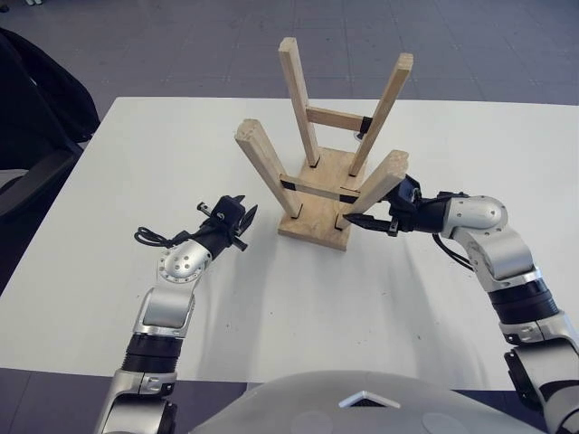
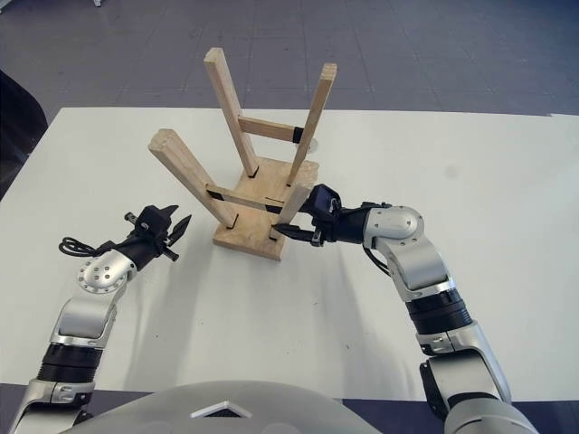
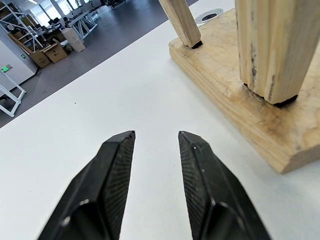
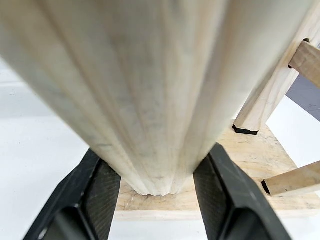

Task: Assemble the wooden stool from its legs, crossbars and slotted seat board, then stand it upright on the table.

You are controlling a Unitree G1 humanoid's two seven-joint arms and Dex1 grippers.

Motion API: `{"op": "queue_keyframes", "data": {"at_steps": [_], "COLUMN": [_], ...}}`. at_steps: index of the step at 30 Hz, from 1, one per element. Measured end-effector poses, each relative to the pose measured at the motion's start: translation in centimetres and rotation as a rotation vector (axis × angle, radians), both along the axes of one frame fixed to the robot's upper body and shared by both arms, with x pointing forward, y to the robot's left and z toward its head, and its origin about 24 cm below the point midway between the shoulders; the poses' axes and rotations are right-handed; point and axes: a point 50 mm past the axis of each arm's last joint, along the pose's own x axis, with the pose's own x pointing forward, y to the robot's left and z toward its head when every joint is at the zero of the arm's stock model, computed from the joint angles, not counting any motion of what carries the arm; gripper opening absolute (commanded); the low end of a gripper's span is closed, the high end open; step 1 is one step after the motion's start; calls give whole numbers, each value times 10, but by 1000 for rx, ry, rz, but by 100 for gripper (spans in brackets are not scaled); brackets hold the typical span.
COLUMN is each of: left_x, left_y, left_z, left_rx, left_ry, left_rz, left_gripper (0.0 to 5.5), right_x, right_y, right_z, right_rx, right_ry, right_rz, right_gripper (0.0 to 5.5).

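from the head cameras, the stool (image 1: 323, 172) stands upside down on the white desk (image 1: 136, 163). its seat board (image 1: 317, 221) lies flat and four legs point up, splaying outwards. one crossbar (image 1: 335, 117) joins the far pair of legs, another (image 1: 317, 187) the near pair. the right jaws come in from the right and are clenched on the near right leg (image 1: 380, 181) low down, just above the board. the left jaws hover over the desk to the left of the board, near it but apart, released and holding nothing.

in the left wrist view, the two dark fingers (image 3: 117, 170) stand apart with bare desk (image 3: 100, 100) between them. ahead lies a corner of the seat board (image 3: 240, 100), with one leg (image 3: 267, 45) seated in its slot and a second leg (image 3: 182, 22) farther on.

in the right wrist view, the near right leg (image 4: 150, 90) runs between the fingers (image 4: 100, 195), one pad on each side against the wood, where the leg meets the seat board (image 4: 250, 155). beyond it another leg (image 4: 265, 95) sits in its slot, and a crossbar end (image 4: 295, 180) shows beside it.
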Motion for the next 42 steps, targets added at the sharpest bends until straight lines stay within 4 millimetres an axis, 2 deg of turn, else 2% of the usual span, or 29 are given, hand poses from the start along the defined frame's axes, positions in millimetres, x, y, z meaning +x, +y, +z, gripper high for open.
{"op": "queue_keyframes", "data": {"at_steps": [1, 2, 4, 11, 18, 20, 22, 24, 29, 33, 35, 38, 39, 42], "left_x": [0, 0, 0, -1, 3, 5, 6, 5, 9, 11, 12, 12, 11, 10], "left_y": [0, 0, 0, -1, -8, -16, -23, -30, -31, -37, -40, -41, -41, -41], "left_z": [0, 0, 0, -4, -14, -15, -15, -16, -13, -12, -12, -11, -11, -11], "left_rx": [0, 0, 0, 12, 55, 43, 28, 26, 37, 15, 6, -3, -3, -11], "left_ry": [0, 0, 1, 37, 139, 161, 177, 212, 248, 252, 246, 234, 232, 225], "left_rz": [-1, -1, -1, 7, 13, -8, -31, -74, -100, -105, -100, -84, -79, -67], "left_gripper": [161, 161, 161, 161, 161, 161, 161, 161, 161, 161, 161, 161, 161, 161], "right_x": [0, 0, -1, -1, -6, 4, 17, 32, 57, 68, 77, 85, 86, 80], "right_y": [1, 1, 4, 1, -39, -45, -37, -22, -11, -12, -23, -40, -46, -55], "right_z": [0, 0, -1, -6, -29, -39, -42, -48, -60, -60, -48, -15, 7, 63], "right_rx": [1, 2, 6, -24, -247, -281, -253, -202, -174, -162, -106, 17, 105, 340], "right_ry": [1, 3, 20, 62, 137, 143, 132, 141, 163, 149, 129, 97, 78, 24], "right_rz": [1, 1, 4, -13, -60, -136, -194, -248, -362, -438, -565, -702, -762, -844], "right_gripper": [202, 240, 268, 268, 268, 268, 268, 268, 268, 268, 268, 268, 268, 218]}}
